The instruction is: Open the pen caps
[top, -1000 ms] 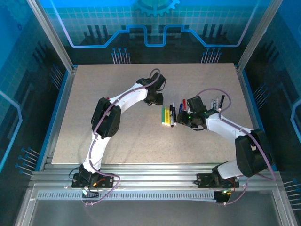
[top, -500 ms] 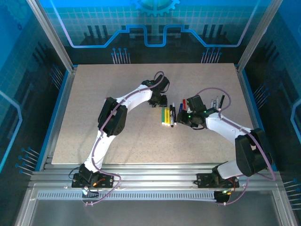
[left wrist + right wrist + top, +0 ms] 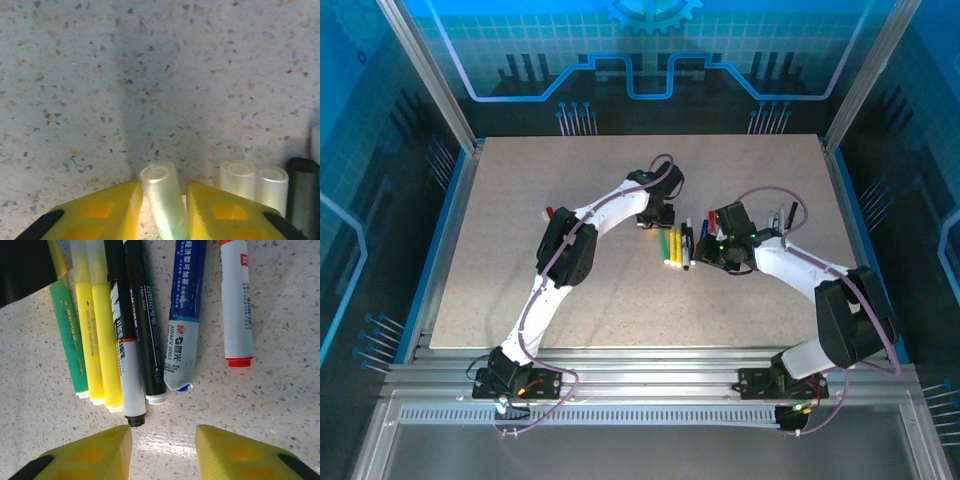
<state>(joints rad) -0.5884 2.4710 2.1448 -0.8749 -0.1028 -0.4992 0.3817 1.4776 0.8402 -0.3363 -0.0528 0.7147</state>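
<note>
- The left gripper [image 3: 164,192] was down at the far end of the row of pens, its yellow fingers [image 3: 107,212] closing from both sides on the clear cap [image 3: 157,176] of the green highlighter [image 3: 67,340].
- That cap was tinted faintly green and lay low on the speckled table [image 3: 520,280], pointing away from the wrist.
- Just to the right of it sat two more clear caps [image 3: 254,181] side by side, touching each other, and then a black cap [image 3: 302,175] at the frame's edge.
- From above, the left gripper [image 3: 656,214] sat at the top of the pen row in the middle of the table, and the right gripper [image 3: 704,254] was just to the row's right.
- The right gripper [image 3: 162,434] stood with its jaws apart and nothing between them, hanging just short of the pens' near ends.
- Ahead of it the pens lay roughly parallel: the green highlighter, two yellow highlighters [image 3: 97,340], two black markers [image 3: 140,330], a blue marker [image 3: 182,325] with its label peeling at the end, and a red marker [image 3: 236,305] a little apart on the right.
- The highlighters and black markers lay touching one another.
- A few more slim pens [image 3: 784,216] lay beyond the right forearm, too small to tell colours.
- A small red piece [image 3: 548,212] lay by the left arm's elbow; I could not tell what it was.
</note>
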